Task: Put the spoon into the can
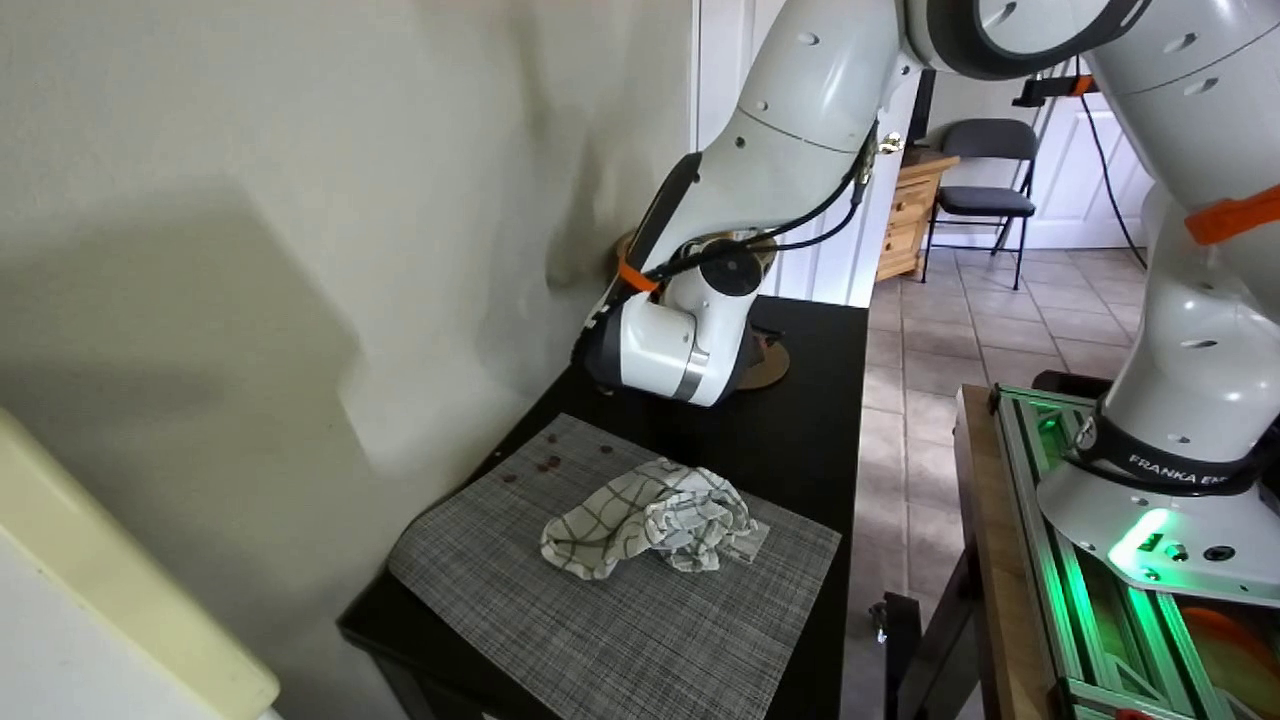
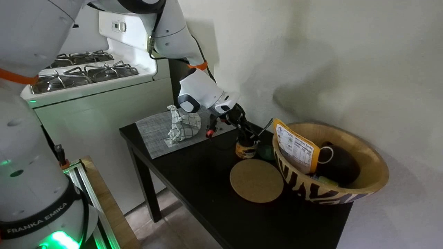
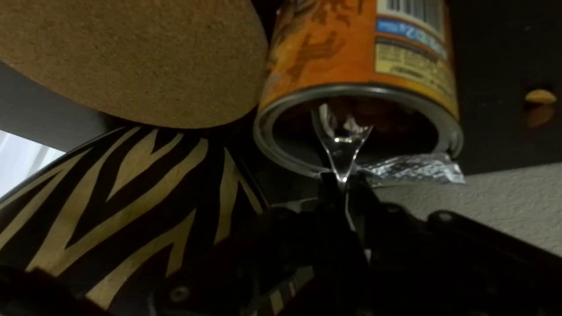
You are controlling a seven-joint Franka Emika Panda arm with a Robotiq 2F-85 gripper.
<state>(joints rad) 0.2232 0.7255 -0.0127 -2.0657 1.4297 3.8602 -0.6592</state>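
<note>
An orange can (image 3: 333, 48) with an open metal rim shows in the wrist view. A peeled foil flap (image 3: 412, 169) hangs at its rim. The can (image 2: 246, 151) stands upright on the black table in an exterior view. My gripper (image 3: 344, 188) is opening around a shiny spoon (image 3: 343, 151). The spoon's head points into the can's mouth; how deep it reaches I cannot tell. In an exterior view my gripper (image 2: 248, 133) is right above the can, fingers pointing down. A thin handle (image 2: 266, 125) sticks out beside it. The arm hides the gripper and can in an exterior view.
A striped wooden bowl (image 2: 375, 173) stands close to the can, with a yellow bag (image 2: 294, 147) and a dark mug (image 2: 337, 166) inside. A round cork board (image 2: 256, 180) lies beside the can. A checked cloth (image 1: 640, 515) lies on the grey mat (image 1: 650, 640). A wall stands behind.
</note>
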